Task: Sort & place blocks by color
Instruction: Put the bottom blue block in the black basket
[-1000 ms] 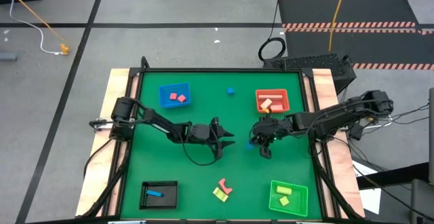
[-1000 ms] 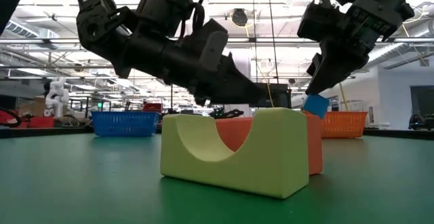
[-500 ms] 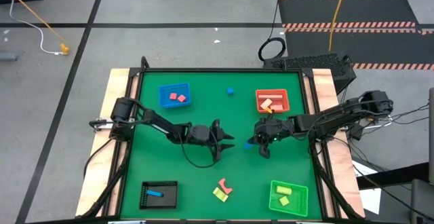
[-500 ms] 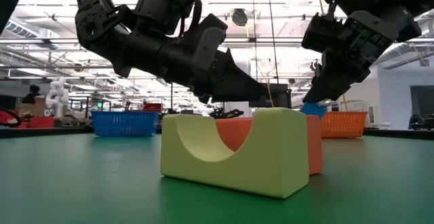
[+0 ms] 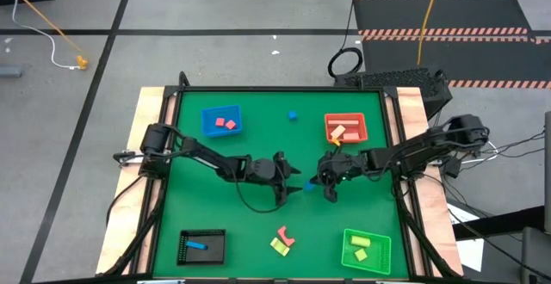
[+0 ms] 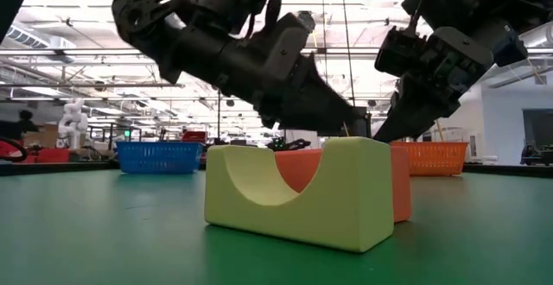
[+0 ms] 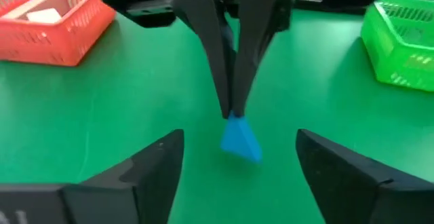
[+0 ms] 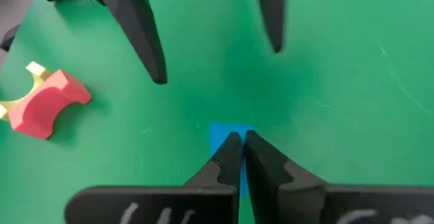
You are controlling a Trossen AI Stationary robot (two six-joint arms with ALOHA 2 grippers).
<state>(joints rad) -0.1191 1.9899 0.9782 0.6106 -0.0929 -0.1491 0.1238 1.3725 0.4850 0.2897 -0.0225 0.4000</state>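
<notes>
A small blue block (image 5: 309, 183) sits at mid-table in my right gripper (image 5: 316, 182), which is shut on it. My left gripper (image 5: 297, 186) is open just to the block's left. In the left wrist view its two fingers stand wide on either side of the blue block (image 7: 241, 141) without touching it. The low view hides the block behind a yellow arch (image 6: 298, 194). Other blocks lie in the trays and near the table's near edge. My right gripper (image 8: 239, 142) pinches the blue block by its upper corner (image 7: 235, 121) between the two fingertips. The fingers slant down from the table's right. The block hangs tilted below the fingertips; whether it touches the table I cannot tell.
Blue tray (image 5: 222, 122) holds two pink-red blocks, red tray (image 5: 346, 129) cream and yellow ones, green tray (image 5: 366, 250) yellow ones, black tray (image 5: 202, 246) a blue bar. A blue cube (image 5: 293, 114) lies at the far side. Pink and yellow arches (image 5: 282, 241) rest near the near edge.
My right gripper has carried the blue block down and toward the table's left; in the low view the block has sunk behind the yellow arch. My left gripper, still open, has moved toward the right until its fingers flank the block.
</notes>
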